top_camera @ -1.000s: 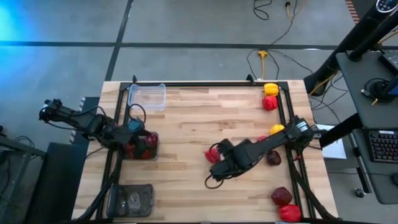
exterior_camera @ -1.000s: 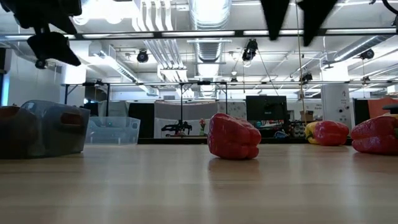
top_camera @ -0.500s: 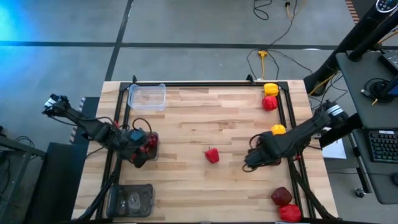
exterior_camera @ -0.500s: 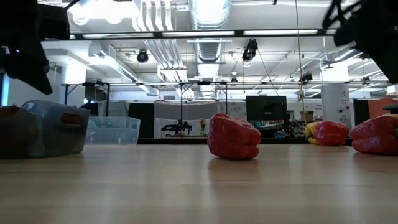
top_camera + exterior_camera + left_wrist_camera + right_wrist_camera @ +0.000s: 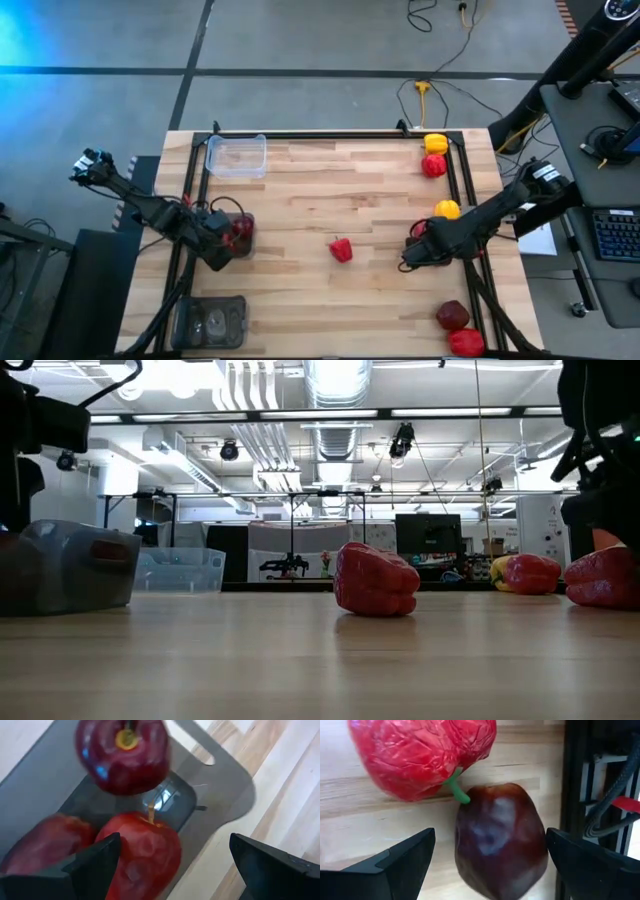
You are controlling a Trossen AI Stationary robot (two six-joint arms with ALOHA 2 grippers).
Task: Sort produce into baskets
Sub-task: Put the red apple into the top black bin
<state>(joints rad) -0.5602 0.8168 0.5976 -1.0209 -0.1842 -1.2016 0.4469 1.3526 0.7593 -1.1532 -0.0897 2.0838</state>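
Right gripper point(image 5: 487, 870) swung from the mid-table red pepper point(image 5: 341, 249) to the right side, now wide open, empty, over a maroon pepper point(image 5: 500, 840); next pick likely; left gripper point(image 5: 172, 870) open, empty, above the grey basket point(image 5: 243, 250) holding reds.

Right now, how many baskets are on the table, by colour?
Clear tub: 1
Smoky dark grey tubs: 2, one holding red apples, one at the near left corner
Total: 3
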